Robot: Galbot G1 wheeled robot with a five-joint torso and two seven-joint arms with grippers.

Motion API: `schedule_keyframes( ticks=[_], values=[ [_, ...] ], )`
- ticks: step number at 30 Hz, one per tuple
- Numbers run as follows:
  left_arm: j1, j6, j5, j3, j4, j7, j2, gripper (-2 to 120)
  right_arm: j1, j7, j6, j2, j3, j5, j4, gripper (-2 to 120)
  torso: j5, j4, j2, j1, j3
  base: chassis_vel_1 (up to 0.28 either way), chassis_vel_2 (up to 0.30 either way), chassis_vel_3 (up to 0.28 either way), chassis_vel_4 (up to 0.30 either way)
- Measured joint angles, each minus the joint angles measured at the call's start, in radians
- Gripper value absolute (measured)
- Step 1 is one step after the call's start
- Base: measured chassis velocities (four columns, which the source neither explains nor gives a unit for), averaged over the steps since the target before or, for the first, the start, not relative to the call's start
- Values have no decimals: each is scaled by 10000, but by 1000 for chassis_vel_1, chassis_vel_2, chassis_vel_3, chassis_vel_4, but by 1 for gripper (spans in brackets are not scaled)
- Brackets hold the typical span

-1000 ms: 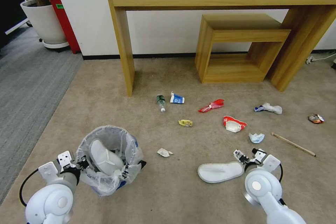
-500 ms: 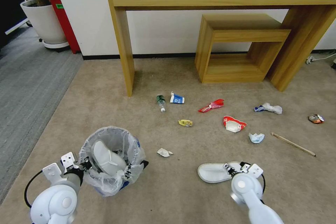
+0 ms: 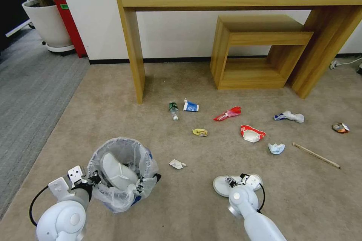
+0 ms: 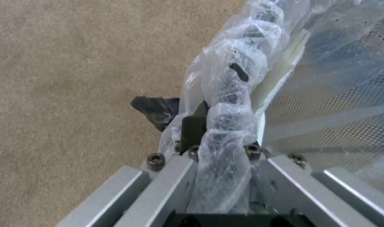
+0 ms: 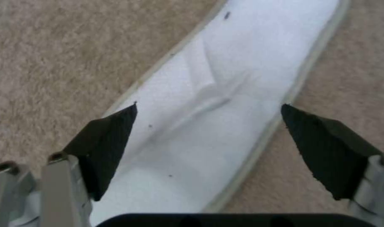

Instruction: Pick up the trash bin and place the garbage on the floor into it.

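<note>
Left hand (image 3: 91,178) near left, clamped on the rim of the trash bin (image 3: 122,173); in the left wrist view the fingers (image 4: 194,126) pinch the bag-wrapped rim (image 4: 232,104). Bin sits on the beige floor (image 3: 188,203), one white slipper (image 3: 117,171) inside it.

Right hand (image 3: 236,181) near centre-right, directly over the second slipper (image 3: 220,186), which lies flat on the carpet. Right wrist view: fingers (image 5: 103,145) spread wide, one tip over each long edge of the slipper (image 5: 225,94), not closed on it.

Litter farther out, all on the floor: crumpled tissue (image 3: 176,164) just right of the bin; yellow wrapper (image 3: 200,132); small bottle (image 3: 173,109) and blue-white carton (image 3: 190,106) side by side near the counter leg (image 3: 135,56); red wrapper (image 3: 228,113); red-white wrapper (image 3: 252,133); tissue (image 3: 276,148); wooden stick (image 3: 316,155); crushed can (image 3: 340,127) far right.
</note>
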State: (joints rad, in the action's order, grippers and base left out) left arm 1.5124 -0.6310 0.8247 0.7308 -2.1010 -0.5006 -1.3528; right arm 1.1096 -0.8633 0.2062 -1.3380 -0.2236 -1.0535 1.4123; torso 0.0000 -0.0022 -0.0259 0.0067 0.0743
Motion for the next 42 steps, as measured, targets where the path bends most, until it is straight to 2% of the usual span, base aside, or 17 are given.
schedule_keyframes(
  ticks=[2, 3, 6, 8, 9, 12, 13, 21, 27, 32, 36, 38, 41, 42],
  values=[
    [2, 1, -7, -18, 0, 5, -15, 0, -38, 43, -25, -24, 19, 38, -72, 84, 0, 0, 0, -1, 0, 0, 0, 0, 0],
    [6, 5, -25, -60, 0, 9, -48, 0, -105, 87, -72, -63, 54, 95, -185, 76, 0, 0, 0, -1, 0, 0, 0, 0, 0],
    [10, 10, -43, -116, -11, 12, -86, 0, -146, 155, -122, -99, 92, 185, -296, 69, 0, 0, 0, 0, 0, 0, 0, 0, 0],
    [21, 11, -55, -184, -46, 23, -139, 0, -130, 202, -165, -121, 125, 297, -324, 58, 0, 0, 0, -1, 0, 0, 0, 0, 0],
    [21, 11, -55, -184, -46, 23, -139, 0, -130, 202, -165, -121, 125, 297, -324, 58, 0, 0, 0, -1, 0, 0, 0, 0, 0],
    [22, 25, -97, -244, -63, 70, -194, 0, -89, 262, -222, -128, 150, 465, -373, 44, 0, 0, 0, 0, 0, 0, 0, 0, 0],
    [22, 25, -97, -244, -63, 70, -194, 0, -89, 262, -222, -128, 150, 465, -373, 44, 0, 0, 0, 0, 0, 0, 0, 0, 0],
    [100, 90, -177, -275, -207, 170, -201, 0, -105, 581, -412, -110, 298, 820, -711, 10, 1, -1, 0, -1, -1, 0, 0, 0, 0],
    [108, 111, -182, -279, -186, 178, -184, 0, -68, 868, -575, -99, 377, 1051, -790, 3, 1, 0, 0, -1, 0, 0, 0, 0, 0],
    [82, 112, -186, -271, -107, 180, -143, 0, 206, 1269, -869, 111, 341, 1147, -161, 0, 1, 0, 0, 0, 0, 0, 0, 0, 0],
    [93, 112, -159, -181, -71, 178, -20, 0, 709, 2075, -1353, 654, 79, 1204, 1478, 0, 0, -2, 0, 0, 0, 0, 0, 0, 0],
    [98, 112, -157, -173, -69, 177, -10, 0, 753, 2159, -1412, 737, 50, 1217, 1718, 0, 0, -1, 0, -1, -1, 0, 0, 0, 0],
    [146, 99, -150, -165, -115, 170, 23, 0, 893, 2690, -1717, 1435, -13, 1292, 3527, 0, 0, -1, 0, 0, 0, 0, 0, 0, 0],
    [146, 99, -150, -165, -115, 170, 23, 0, 893, 2690, -1717, 1435, -13, 1292, 3527, 0, 0, -1, 0, 0, 0, 0, 0, 0, 0]
  ],
)
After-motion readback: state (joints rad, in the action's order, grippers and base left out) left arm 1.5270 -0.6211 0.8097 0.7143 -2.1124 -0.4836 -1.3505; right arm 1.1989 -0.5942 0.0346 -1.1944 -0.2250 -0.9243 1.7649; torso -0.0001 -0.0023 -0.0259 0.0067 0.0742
